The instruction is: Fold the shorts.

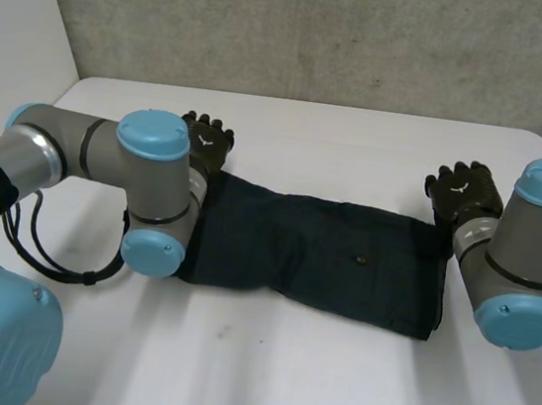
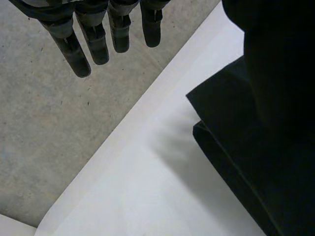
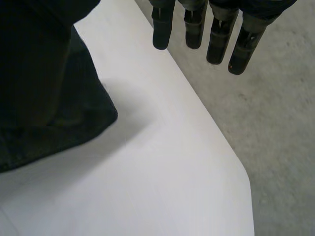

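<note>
Dark navy shorts lie flat across the middle of the white table, folded into a long band. My left hand hovers at the band's far left corner, fingers straight and holding nothing. In the left wrist view, the left hand reaches toward the table's far edge, with the layered corner of the shorts beside the palm. My right hand hovers at the far right corner. In the right wrist view, the right hand is also straight, with the rounded edge of the shorts beside it.
A grey concrete wall stands behind the table's far edge. My left arm crosses over the left end of the shorts. Bare tabletop lies on the near side and beyond both ends.
</note>
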{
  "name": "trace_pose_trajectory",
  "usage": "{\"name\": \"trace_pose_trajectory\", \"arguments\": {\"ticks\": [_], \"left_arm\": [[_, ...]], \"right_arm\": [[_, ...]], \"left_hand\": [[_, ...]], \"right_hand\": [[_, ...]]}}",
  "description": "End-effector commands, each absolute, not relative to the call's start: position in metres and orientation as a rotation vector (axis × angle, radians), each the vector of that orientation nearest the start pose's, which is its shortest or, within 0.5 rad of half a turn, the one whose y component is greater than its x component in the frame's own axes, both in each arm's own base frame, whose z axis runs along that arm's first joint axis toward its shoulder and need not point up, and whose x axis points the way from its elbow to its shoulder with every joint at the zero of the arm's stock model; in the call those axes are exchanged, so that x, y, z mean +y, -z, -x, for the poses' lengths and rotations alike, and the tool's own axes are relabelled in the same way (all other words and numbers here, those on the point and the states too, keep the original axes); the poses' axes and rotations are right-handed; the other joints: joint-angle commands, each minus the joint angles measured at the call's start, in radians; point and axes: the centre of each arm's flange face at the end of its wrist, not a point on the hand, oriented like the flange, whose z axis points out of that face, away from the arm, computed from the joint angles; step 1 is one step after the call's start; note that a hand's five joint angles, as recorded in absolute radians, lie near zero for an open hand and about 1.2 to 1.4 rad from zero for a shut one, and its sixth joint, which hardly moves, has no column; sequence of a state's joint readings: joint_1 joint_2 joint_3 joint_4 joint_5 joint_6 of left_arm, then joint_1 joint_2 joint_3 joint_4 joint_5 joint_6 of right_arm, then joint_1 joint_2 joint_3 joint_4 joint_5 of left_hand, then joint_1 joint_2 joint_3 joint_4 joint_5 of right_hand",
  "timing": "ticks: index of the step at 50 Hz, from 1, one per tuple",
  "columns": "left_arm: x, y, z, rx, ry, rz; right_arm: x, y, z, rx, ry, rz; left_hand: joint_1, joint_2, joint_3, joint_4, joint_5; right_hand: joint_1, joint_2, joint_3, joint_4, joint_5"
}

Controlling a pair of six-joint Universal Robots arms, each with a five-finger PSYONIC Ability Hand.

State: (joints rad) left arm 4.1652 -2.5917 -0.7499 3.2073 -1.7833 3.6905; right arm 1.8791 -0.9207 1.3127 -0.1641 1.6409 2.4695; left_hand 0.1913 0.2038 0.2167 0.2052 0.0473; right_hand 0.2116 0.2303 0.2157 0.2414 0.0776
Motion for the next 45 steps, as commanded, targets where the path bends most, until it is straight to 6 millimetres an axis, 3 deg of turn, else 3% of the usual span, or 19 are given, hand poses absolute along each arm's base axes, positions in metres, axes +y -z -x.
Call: {"name": "trace_pose_trajectory", "arguments": {"ticks": [1, 5, 7, 13, 16, 24, 28, 31, 32, 33, 39, 45], "left_arm": [[-0.353, -0.165, 0.356, 2.011, 2.014, -0.967], [-0.336, -0.183, 0.348, 2.056, 2.024, -0.949], [-0.321, -0.191, 0.337, 2.113, 2.013, -0.929], [-0.286, -0.197, 0.311, 2.235, 1.989, -0.872], [-0.267, -0.195, 0.304, 2.279, 1.996, -0.879], [-0.247, -0.182, 0.292, 2.270, 2.051, -0.865], [-0.244, -0.179, 0.290, 2.254, 2.077, -0.856], [-0.244, -0.183, 0.289, 2.237, 2.103, -0.841], [-0.244, -0.184, 0.289, 2.232, 2.109, -0.835], [-0.245, -0.186, 0.288, 2.229, 2.113, -0.831], [-0.244, -0.186, 0.286, 2.230, 2.111, -0.824], [-0.243, -0.190, 0.285, 2.222, 2.122, -0.817]], "right_arm": [[-0.336, -0.196, -0.236, 2.376, 2.129, 0.955], [-0.308, -0.215, -0.232, 2.312, 2.072, 0.873], [-0.295, -0.212, -0.230, 2.316, 1.998, 0.867], [-0.248, -0.182, -0.226, 2.380, 1.641, 0.901], [-0.242, -0.171, -0.223, 2.405, 1.594, 0.893], [-0.258, -0.138, -0.217, 2.422, 1.633, 0.825], [-0.264, -0.126, -0.215, 2.452, 1.628, 0.822], [-0.271, -0.119, -0.213, 2.476, 1.628, 0.806], [-0.273, -0.119, -0.212, 2.479, 1.637, 0.799], [-0.275, -0.118, -0.208, 2.492, 1.642, 0.785], [-0.285, -0.131, -0.197, 2.490, 1.730, 0.783], [-0.302, -0.163, -0.171, 2.512, 1.947, 0.988]], "left_hand": [[-0.017, -0.029, -0.042, -0.031, -0.047], [-0.017, -0.029, -0.042, -0.031, -0.047], [-0.017, -0.029, -0.042, -0.031, -0.047], [-0.017, -0.029, -0.042, -0.031, -0.047], [-0.017, -0.029, -0.042, -0.031, -0.047], [-0.016, -0.028, -0.041, -0.030, -0.046], [-0.017, -0.029, -0.042, -0.031, -0.047], [-0.016, -0.028, -0.041, -0.030, -0.046], [-0.016, -0.028, -0.041, -0.030, -0.046], [-0.016, -0.028, -0.041, -0.030, -0.046], [-0.016, -0.028, -0.041, -0.030, -0.046], [-0.017, -0.029, -0.042, -0.031, -0.047]], "right_hand": [[-0.037, -0.056, -0.041, -0.067, -0.078], [-0.037, -0.056, -0.041, -0.067, -0.078], [-0.037, -0.056, -0.041, -0.067, -0.078], [0.044, 0.025, 0.040, 0.014, 0.003], [0.044, 0.025, 0.040, 0.014, 0.003], [0.155, 0.136, 0.151, 0.125, 0.114], [0.357, 0.339, 0.353, 0.327, 0.317], [0.840, 0.821, 0.836, 0.810, 0.799], [1.124, 1.105, 1.120, 1.094, 1.084], [1.184, 1.165, 1.180, 1.154, 1.144], [1.185, 1.166, 1.181, 1.155, 1.144], [1.185, 1.166, 1.181, 1.155, 1.144]]}}
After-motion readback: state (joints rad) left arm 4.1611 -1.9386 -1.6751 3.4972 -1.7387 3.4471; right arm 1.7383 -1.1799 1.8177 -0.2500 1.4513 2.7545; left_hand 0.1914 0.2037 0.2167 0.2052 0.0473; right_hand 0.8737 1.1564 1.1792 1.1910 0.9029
